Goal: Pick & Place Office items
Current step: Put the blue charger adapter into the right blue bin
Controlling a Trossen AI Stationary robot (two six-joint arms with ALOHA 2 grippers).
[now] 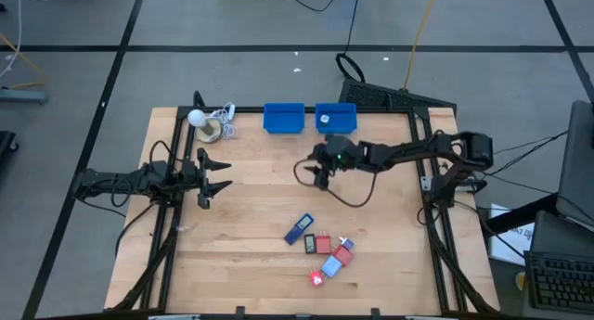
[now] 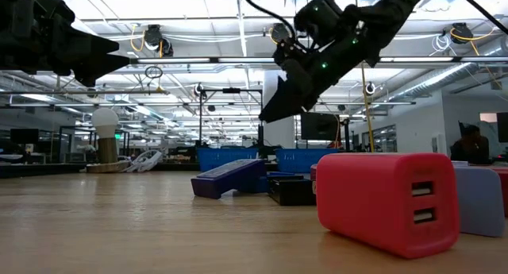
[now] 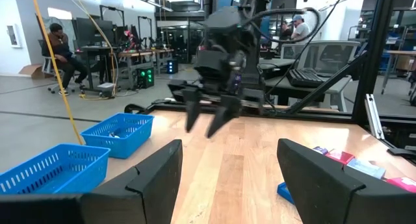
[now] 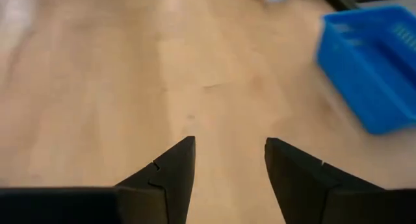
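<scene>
Right arm's jaws (image 1: 313, 174) hang above the bare middle of the counter (image 1: 251, 255), tips pointed down, parted by a narrow gap with nothing between them; the right wrist view shows wood grain under the two dark fingers (image 4: 170, 169) and a blue bin at the upper right. Left arm's jaws (image 1: 208, 178) wait near the counter's left edge, spread fairly wide and empty, facing across toward the right jaws. Two blue bins stand side by side at the far edge of the counter, beyond the right jaws: the left bin (image 1: 284, 118) shows nothing inside from above; the right bin (image 1: 335, 117) holds one small pale piece (image 1: 326, 118), kind not readable. The office items (image 1: 325, 250) lie in a loose cluster on the counter, on the near side of the right jaws and well apart from them: a dark blue rectangle (image 1: 298, 229), red blocks (image 1: 342, 255), a light blue block (image 1: 330, 266). In the low view a red block with two slots (image 2: 387, 200) sits closest to the lens. White ball with coiled cord (image 1: 210, 121) rests at the far left corner, beyond the left jaws
</scene>
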